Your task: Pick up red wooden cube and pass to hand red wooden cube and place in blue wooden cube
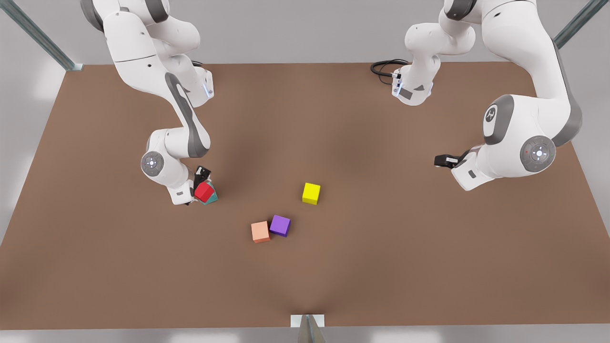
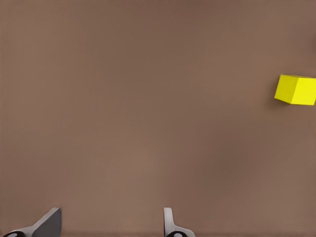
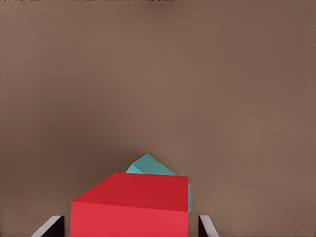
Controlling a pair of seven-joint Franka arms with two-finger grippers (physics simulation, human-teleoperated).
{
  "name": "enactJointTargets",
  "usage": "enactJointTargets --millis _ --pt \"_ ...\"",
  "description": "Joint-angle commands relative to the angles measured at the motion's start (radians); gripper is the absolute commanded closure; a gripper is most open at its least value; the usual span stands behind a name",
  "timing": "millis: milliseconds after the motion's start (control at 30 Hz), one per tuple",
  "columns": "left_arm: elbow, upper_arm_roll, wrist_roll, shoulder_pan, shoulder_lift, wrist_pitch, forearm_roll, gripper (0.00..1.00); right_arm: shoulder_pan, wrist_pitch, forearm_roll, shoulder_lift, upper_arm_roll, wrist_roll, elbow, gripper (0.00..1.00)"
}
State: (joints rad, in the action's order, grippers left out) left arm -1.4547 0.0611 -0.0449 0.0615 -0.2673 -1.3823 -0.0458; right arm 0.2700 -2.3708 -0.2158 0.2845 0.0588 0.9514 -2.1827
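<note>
Even, diffuse overhead lighting; no glare. The brown table [image 1: 362, 267] shows soft, broad darker patches beneath the arms and along its centre. The yellow cube [image 1: 311, 193] casts only a faint contact shadow. Cube edges render slightly soft in both wrist views.

You have the small bright red wooden cube [image 1: 204, 191] with plain faces sitting tilted over the small teal-blue wooden cube [image 1: 211, 198] — you can see only a corner and an edge of the teal one [image 3: 148, 165] past the red one [image 3: 131, 205] — both at the front view's left on the brown table.
</note>
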Motion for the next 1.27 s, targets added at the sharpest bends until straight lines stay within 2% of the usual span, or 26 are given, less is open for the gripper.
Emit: enactJointTargets --millis 0,200,300,367,500,600,667,733,867,967,1000,1100,1233 --pt "0.0 0.0 0.016 0.0 0.002 0.002 0.0 0.0 0.0 0.022 -0.007 -0.004 0.0 -0.097 0.003 0.0" --pt "-0.001 0.0 0.016 0.0 0.003 0.006 0.0 0.0 -0.003 0.116 -0.019 -0.025 0.0 -0.105 0.075 0.0" --pt "-0.001 0.0 0.016 0.0 0.003 0.006 0.0 0.0 -0.003 0.234 -0.022 -0.041 0.001 -0.128 0.161 0.0" --pt "-0.001 0.0 0.016 0.0 0.003 0.006 0.0 0.0 -0.008 0.344 -0.024 -0.027 0.003 -0.265 0.276 0.0" --pt "-0.001 0.0 0.016 0.0 0.003 0.006 0.0 0.0 -0.023 0.556 -0.011 0.105 0.012 -0.574 0.561 0.0" --pt "-0.001 0.0 0.016 0.0 0.002 0.008 0.0 0.0 -0.037 0.617 0.027 0.137 0.05 -0.971 0.6 0.0" --pt "-0.001 0.0 0.014 0.0 0.002 0.008 0.0 0.0 -0.044 0.617 0.05 0.14 0.05 -0.981 0.616 0.0" --pt "-0.001 0.0 0.014 0.0 0.003 0.009 0.0 0.0 -0.044 0.754 0.049 0.183 0.062 -1.134 0.735 0.0" --pt "-0.001 0.002 0.016 0.0 0.003 0.025 0.0 0.0 -0.058 0.866 0.052 0.223 0.108 -1.146 0.883 0.0" --pt "0.0 0.002 0.016 0.0 0.003 0.023 0.0 0.0 -0.143 1.053 0.093 0.072 0.079 -1.152 0.88 0.0" --pt "0.0 0.002 0.014 0.0 0.003 0.025 0.0 0.0 -0.219 1.076 0.133 -0.002 -0.002 -1.154 0.851 0.0" --pt "0.0 0.002 0.014 0.0 0.003 0.025 0.0 0.0 -0.27 1.073 0.151 -0.045 -0.053 -1.154 0.816 0.0" --pt "0.0 0.002 0.014 0.0 0.002 0.023 0.003 0.0 -0.279 1.022 0.161 -0.099 -0.06 -1.149 0.739 0.0"
